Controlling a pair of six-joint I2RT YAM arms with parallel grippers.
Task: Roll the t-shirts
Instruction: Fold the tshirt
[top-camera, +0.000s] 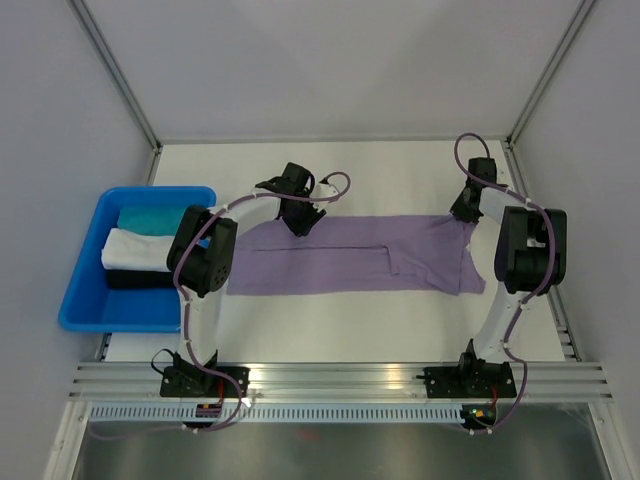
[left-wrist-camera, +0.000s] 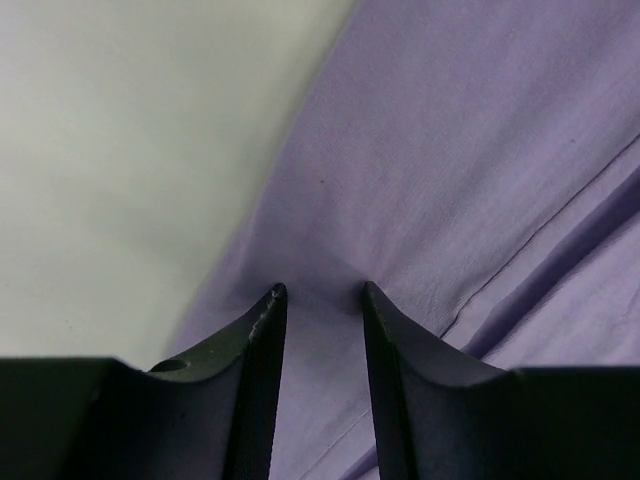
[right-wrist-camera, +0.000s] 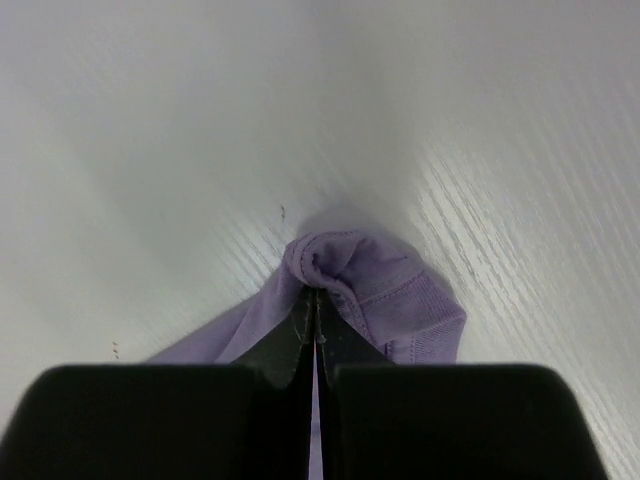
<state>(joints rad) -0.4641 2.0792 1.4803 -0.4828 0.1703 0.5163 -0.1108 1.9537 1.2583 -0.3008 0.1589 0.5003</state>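
The lavender t-shirt (top-camera: 350, 258) lies folded into a long strip across the middle of the white table. My left gripper (top-camera: 300, 222) is at the strip's far edge, left of centre. In the left wrist view the left gripper (left-wrist-camera: 321, 292) is partly open, its fingertips (left-wrist-camera: 273, 298) down on the t-shirt fabric (left-wrist-camera: 470, 150) close to its edge. My right gripper (top-camera: 465, 212) is at the strip's far right corner. In the right wrist view the right gripper (right-wrist-camera: 316, 292) is shut on a bunched hem of the t-shirt (right-wrist-camera: 385, 285).
A blue bin (top-camera: 85, 300) stands at the table's left edge and holds folded clothes in teal (top-camera: 150, 217), white (top-camera: 135, 250) and black. Grey walls and metal frame posts bound the table (top-camera: 400, 175) at the back and sides.
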